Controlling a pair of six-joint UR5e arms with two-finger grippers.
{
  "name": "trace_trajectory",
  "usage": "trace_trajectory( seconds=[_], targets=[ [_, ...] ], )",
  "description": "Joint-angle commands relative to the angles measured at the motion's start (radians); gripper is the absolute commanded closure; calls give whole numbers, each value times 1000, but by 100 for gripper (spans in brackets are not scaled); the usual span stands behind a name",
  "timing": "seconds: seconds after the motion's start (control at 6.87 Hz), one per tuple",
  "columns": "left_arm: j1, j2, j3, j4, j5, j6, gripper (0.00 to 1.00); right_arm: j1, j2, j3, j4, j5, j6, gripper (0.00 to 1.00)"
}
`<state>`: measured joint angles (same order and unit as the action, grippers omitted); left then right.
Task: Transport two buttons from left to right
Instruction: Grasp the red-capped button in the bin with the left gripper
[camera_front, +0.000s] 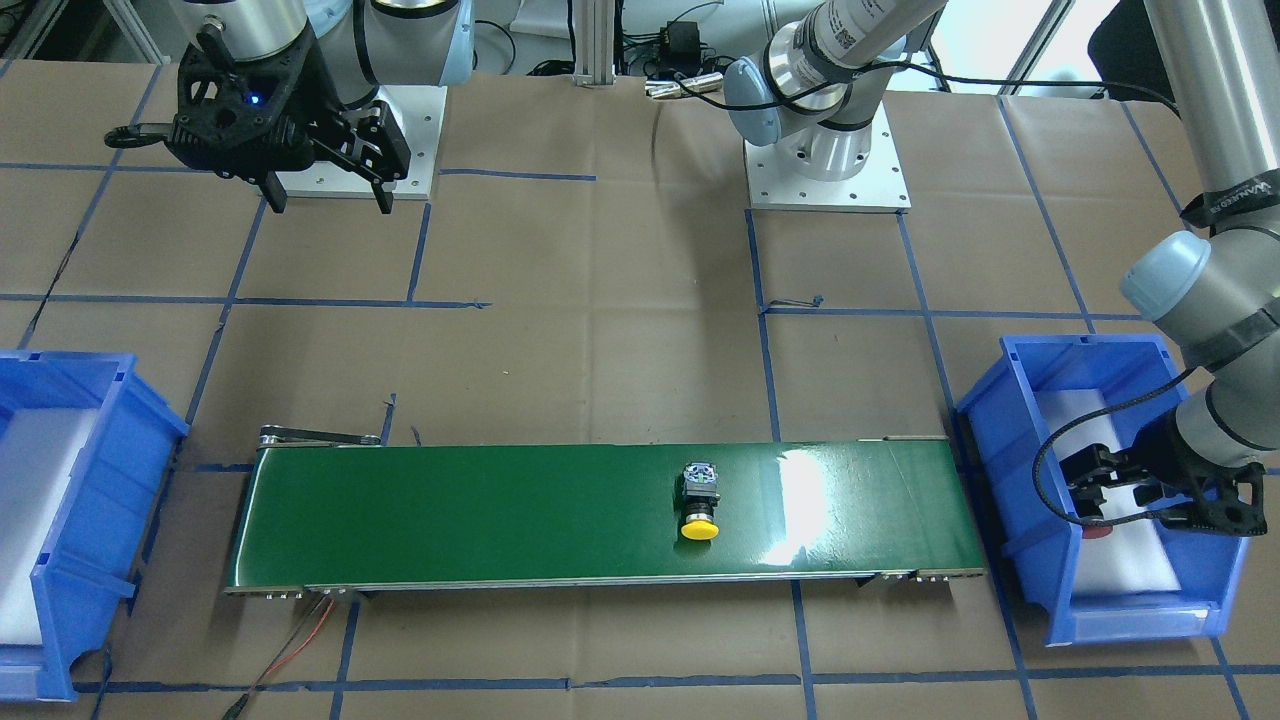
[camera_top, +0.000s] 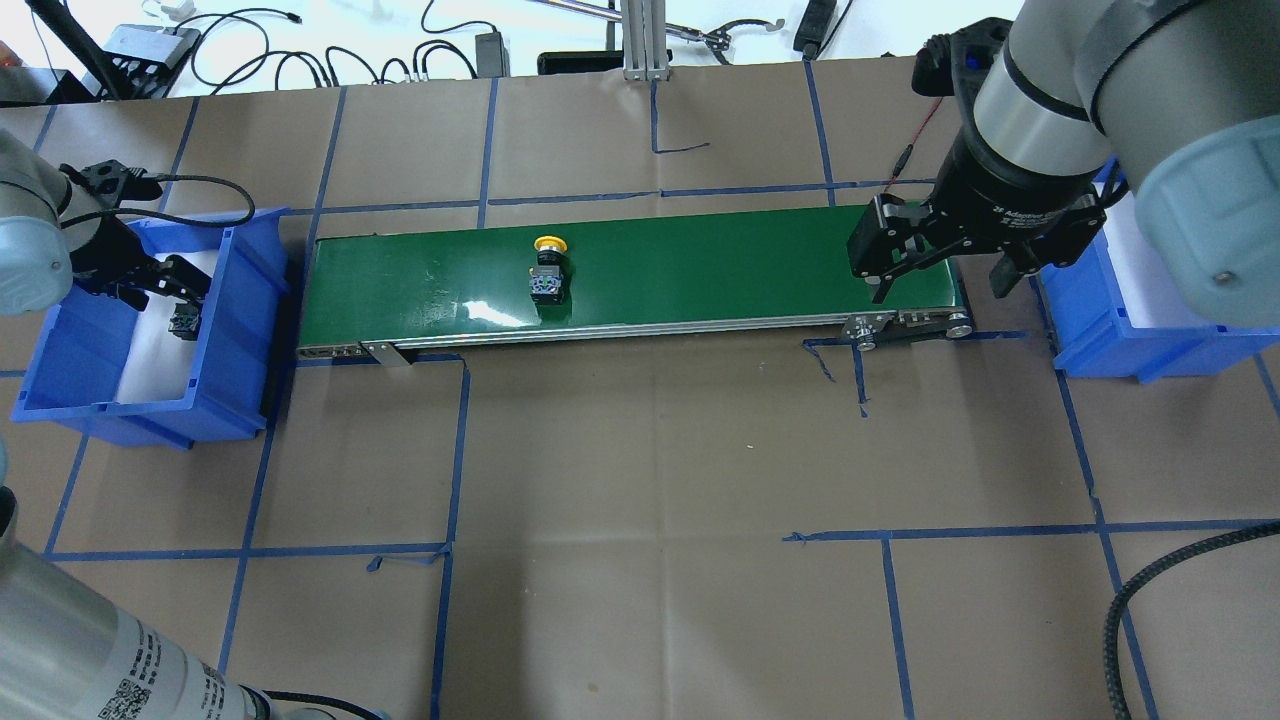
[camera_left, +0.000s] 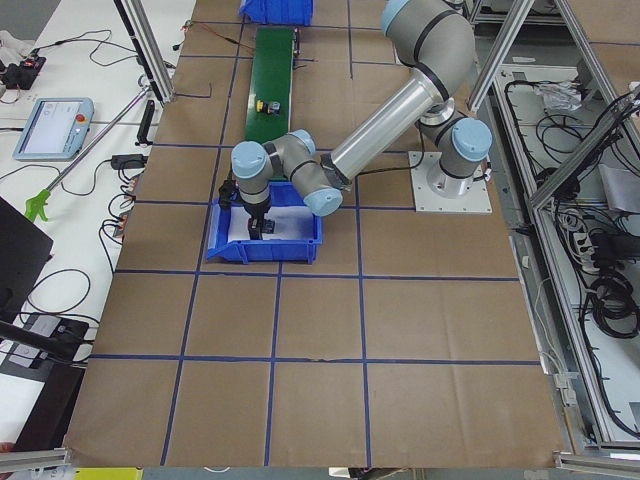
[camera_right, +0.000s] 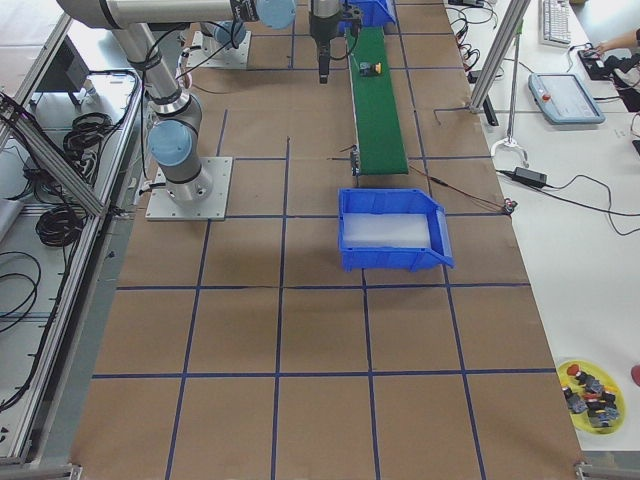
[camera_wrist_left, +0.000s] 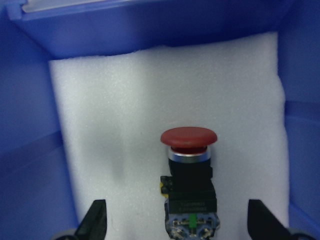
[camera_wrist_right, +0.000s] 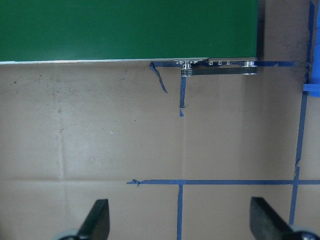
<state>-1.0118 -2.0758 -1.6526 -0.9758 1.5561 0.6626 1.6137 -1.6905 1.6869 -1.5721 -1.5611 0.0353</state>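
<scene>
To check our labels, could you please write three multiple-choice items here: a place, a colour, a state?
1. The yellow button lies: A on the green belt; B in the air; C out of sight.
2. Cap of the second button, in the left blue bin: A green; B red; C white.
3. The left gripper is: A shut on that button; B open around it; C folded away.
A: it rests on the belt. B: the wrist view shows red. B: a gap shows on each side of it.
</scene>
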Motion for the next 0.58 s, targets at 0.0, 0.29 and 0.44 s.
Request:
trace_trajectory(
  seconds=[0.0, 0.29, 0.44],
  targets=[
    [-4, -6, 1, 3, -1, -1, 10, 0, 0, 0, 0, 0, 0, 0],
    [-5, -7, 7, 3, -1, 0, 65, 0, 0, 3, 0, 0, 0, 0],
    [-5, -7, 7, 3, -1, -1, 72, 2, 0, 10, -3, 1, 0, 0]
  ],
)
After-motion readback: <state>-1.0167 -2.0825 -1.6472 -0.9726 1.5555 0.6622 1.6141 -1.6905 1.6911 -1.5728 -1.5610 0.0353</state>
